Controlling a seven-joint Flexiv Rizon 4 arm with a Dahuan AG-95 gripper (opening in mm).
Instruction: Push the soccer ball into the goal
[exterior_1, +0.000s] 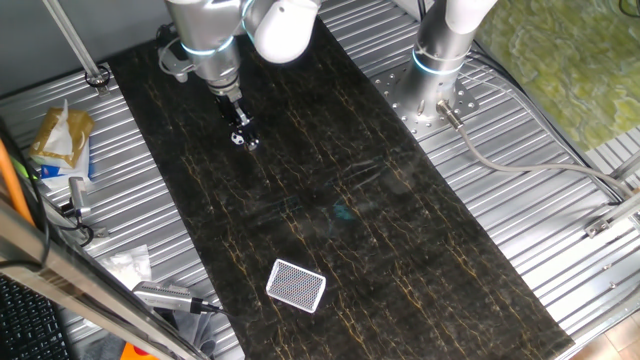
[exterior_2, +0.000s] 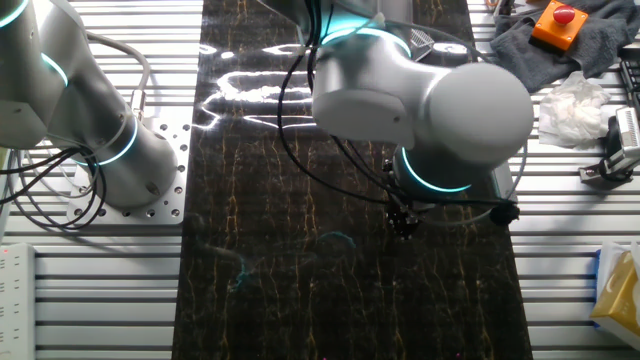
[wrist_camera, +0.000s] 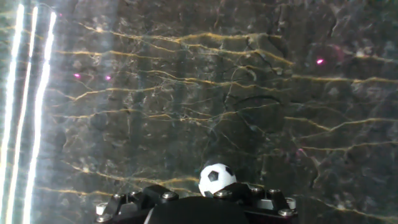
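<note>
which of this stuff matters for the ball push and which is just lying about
Part of the job:
soccer ball
goal
gripper

Just lying about:
yellow packet
orange box with a red button
grey cloth
crumpled white wrapper
second robot arm

soccer ball (wrist_camera: 216, 179) | touching tool (wrist_camera: 198, 202) top edge | on dark marble surface (wrist_camera: 186, 93)
</note>
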